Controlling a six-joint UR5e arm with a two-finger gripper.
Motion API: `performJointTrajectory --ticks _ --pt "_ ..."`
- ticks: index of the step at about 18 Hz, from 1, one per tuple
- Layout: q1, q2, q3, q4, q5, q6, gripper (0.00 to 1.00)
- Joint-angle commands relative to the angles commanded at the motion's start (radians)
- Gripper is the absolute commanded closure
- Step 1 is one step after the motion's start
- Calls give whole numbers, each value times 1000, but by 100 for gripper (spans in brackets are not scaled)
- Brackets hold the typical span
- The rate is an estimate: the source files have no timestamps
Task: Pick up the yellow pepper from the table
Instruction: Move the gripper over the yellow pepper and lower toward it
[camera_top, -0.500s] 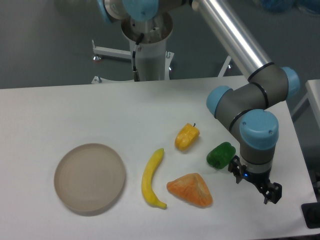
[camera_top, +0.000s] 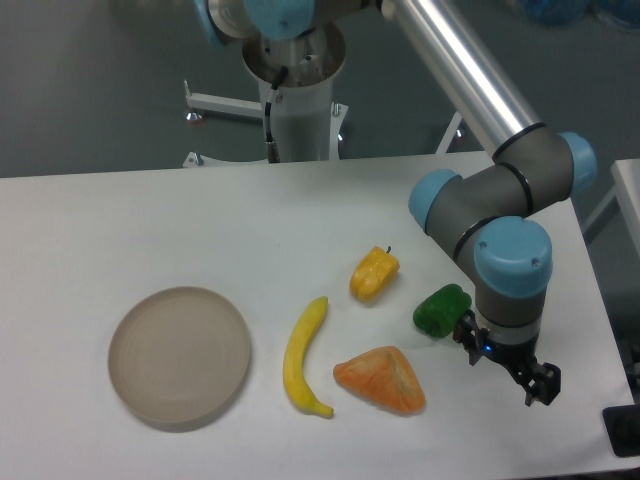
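The yellow pepper (camera_top: 373, 273) lies on the white table (camera_top: 150, 220), a little right of centre, its short dark stem pointing up and right. My gripper (camera_top: 503, 362) hangs at the right side of the table, well to the right of and nearer than the yellow pepper, just beside the green pepper (camera_top: 440, 308). Its two dark fingers (camera_top: 543, 383) stand apart with nothing between them, so it is open. Nothing touches the yellow pepper.
A long yellow banana (camera_top: 303, 355) and an orange wedge (camera_top: 381, 380) lie in front of the yellow pepper. A round beige plate (camera_top: 179, 355) sits at the front left. The arm's base column (camera_top: 296, 110) rises behind the table's far edge.
The arm's wrist and gripper have shifted slightly to the left. The objects on the table have not moved.
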Motion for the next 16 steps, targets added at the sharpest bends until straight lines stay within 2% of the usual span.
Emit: performJointTrajectory --ticks 3,11,16 --pt "6 75 -81 -40 0 0 0" --pt "8 252 -287 -230 2 -8 0" --pt "5 325 -423 -229 -9 -90 0"
